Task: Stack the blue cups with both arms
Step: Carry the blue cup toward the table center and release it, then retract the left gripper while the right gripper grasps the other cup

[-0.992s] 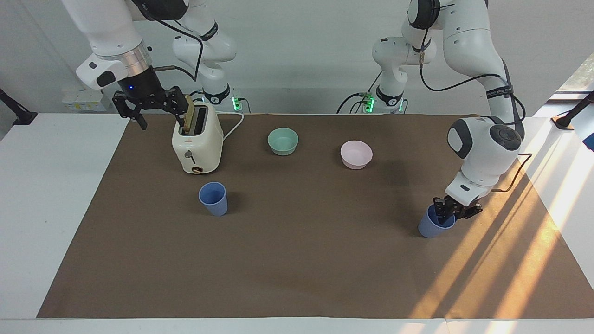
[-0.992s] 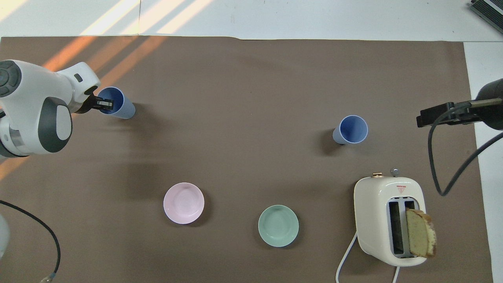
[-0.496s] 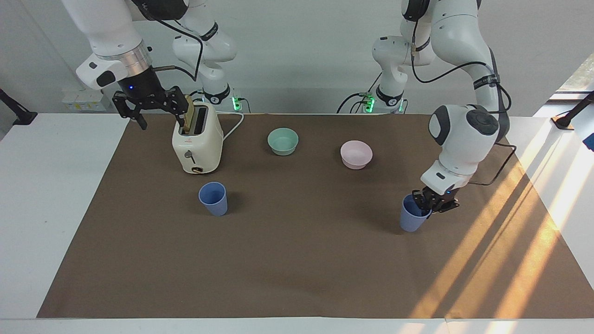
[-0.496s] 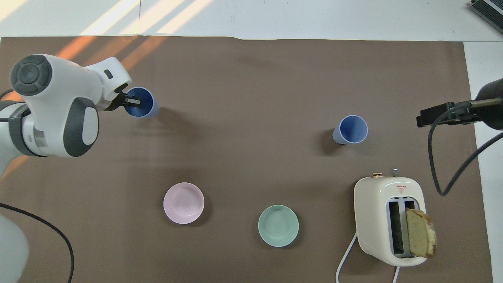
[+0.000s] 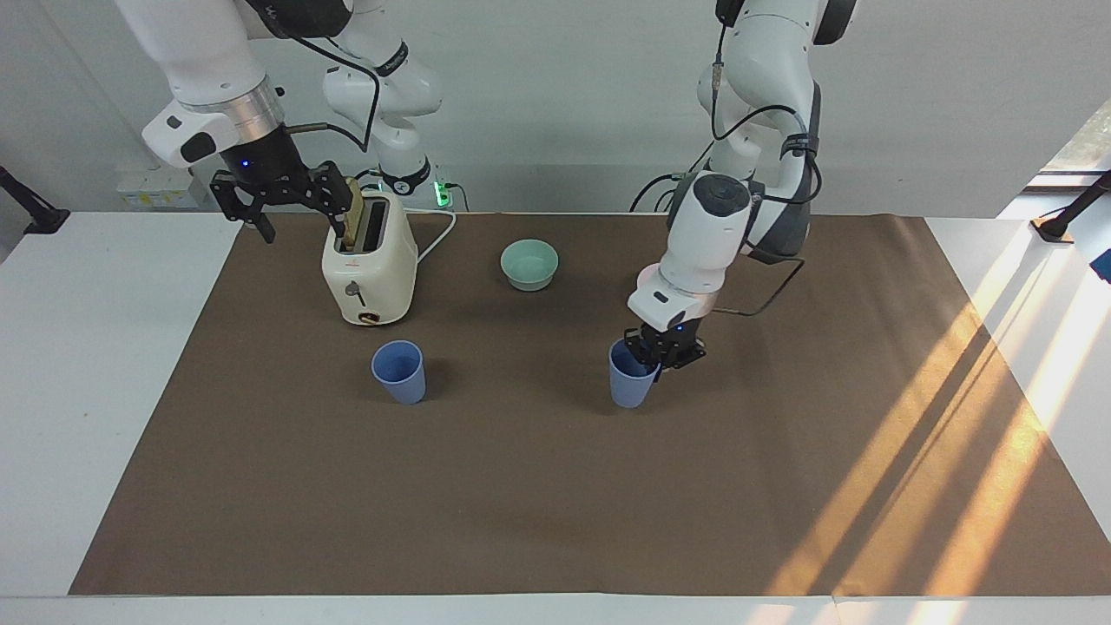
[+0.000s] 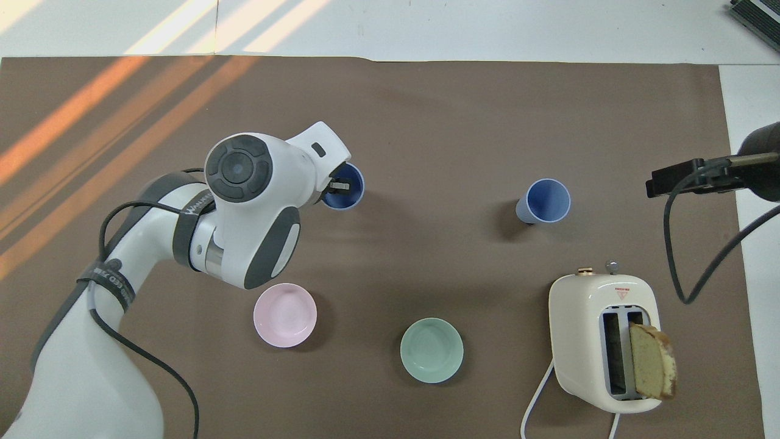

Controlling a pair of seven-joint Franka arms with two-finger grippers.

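Blue cups are two on the brown mat [image 5: 538, 486] that covers the counter [image 5: 113, 391]. Going across the facing view from its left edge: the right hand [image 5: 276, 208] hangs in the air by the top of the cream toaster [image 5: 369, 269], its fingers spread wide and holding nothing; this arm waits. A slice of bread [image 5: 351, 217] stands up out of the toaster's slot. One blue cup [image 5: 399, 371] stands upright and free on the mat, farther from the robots than the toaster and just beside it. A mint-green bowl [image 5: 529, 264] sits near the robots, toward the middle of the mat. Next comes the other blue cup [image 5: 631, 382], upright, with the left hand [image 5: 657, 354] pinching its rim, one finger inside the cup and one outside; whether its base touches the mat cannot be told. In the overhead view a pale pink bowl [image 6: 285, 315] lies nearer to the robots than this held cup, just beside the left arm's wrist. Sunlight stripes fall across the mat at the left arm's end
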